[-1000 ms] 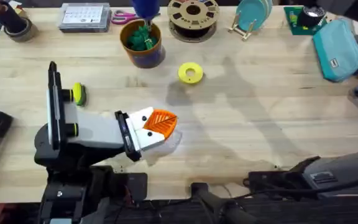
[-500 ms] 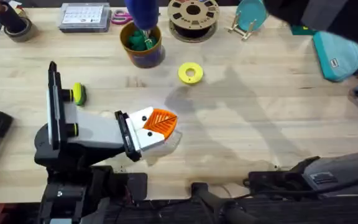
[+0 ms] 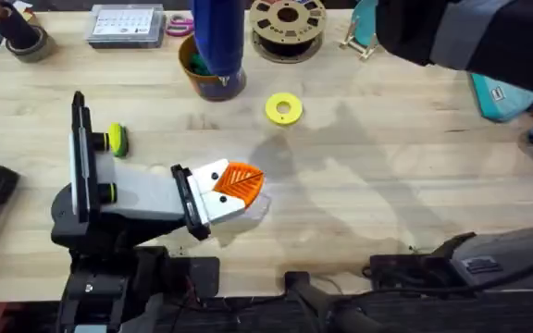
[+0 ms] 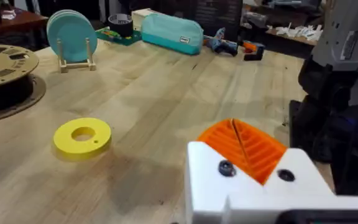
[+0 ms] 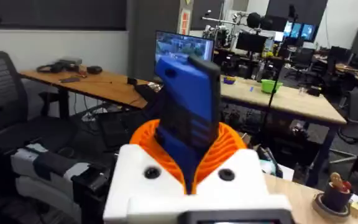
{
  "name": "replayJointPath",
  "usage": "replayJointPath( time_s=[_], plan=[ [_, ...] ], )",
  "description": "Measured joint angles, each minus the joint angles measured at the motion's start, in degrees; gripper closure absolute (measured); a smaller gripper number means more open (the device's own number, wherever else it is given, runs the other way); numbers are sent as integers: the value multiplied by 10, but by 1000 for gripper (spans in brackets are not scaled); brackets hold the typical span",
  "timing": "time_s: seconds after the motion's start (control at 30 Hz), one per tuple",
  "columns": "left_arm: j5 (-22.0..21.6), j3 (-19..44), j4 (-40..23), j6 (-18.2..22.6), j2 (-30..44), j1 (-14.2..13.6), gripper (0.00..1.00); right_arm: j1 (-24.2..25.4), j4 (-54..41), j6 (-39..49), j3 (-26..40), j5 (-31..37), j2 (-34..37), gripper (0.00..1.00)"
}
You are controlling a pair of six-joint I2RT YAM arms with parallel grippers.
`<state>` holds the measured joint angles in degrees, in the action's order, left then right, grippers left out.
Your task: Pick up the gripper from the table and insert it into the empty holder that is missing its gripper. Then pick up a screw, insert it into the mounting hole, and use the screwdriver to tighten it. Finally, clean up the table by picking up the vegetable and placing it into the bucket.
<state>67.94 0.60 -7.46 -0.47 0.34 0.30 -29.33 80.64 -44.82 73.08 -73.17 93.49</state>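
Upper centre, overhead: screwdriver (image 3: 218,35) upright over bucket (image 3: 213,81)
Right gripper (image 5: 188,171): orange pads clamped on screwdriver
Left gripper (image 3: 234,190): lower centre on table (image 3: 387,166); pads together, nothing held

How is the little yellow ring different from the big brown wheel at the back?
The yellow ring is bright yellow; the brown spool is tan with a dark middle. The ring is much smaller than the spool. The ring has a plain solid face, while the spool has cut-out openings. The ring lies nearer the middle of the table; the spool sits at its far edge. Both are round, lie flat and have a centre hole.
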Motion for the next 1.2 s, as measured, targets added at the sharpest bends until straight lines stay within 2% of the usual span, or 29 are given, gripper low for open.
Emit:
replayJointPath(
  time_s=[0.5, 0.9, 1.2],
  plan=[
    [0, 0, 0, 0, 0, 0, 997, -19, 0, 2, -1, -7, 0, 976],
    [0, 0, 0, 0, 0, 0, 997, -22, 23, 16, -34, -7, 0, 976],
    [0, 0, 0, 0, 0, 0, 997, -36, 25, 18, -35, -7, 0, 976]
  ],
)
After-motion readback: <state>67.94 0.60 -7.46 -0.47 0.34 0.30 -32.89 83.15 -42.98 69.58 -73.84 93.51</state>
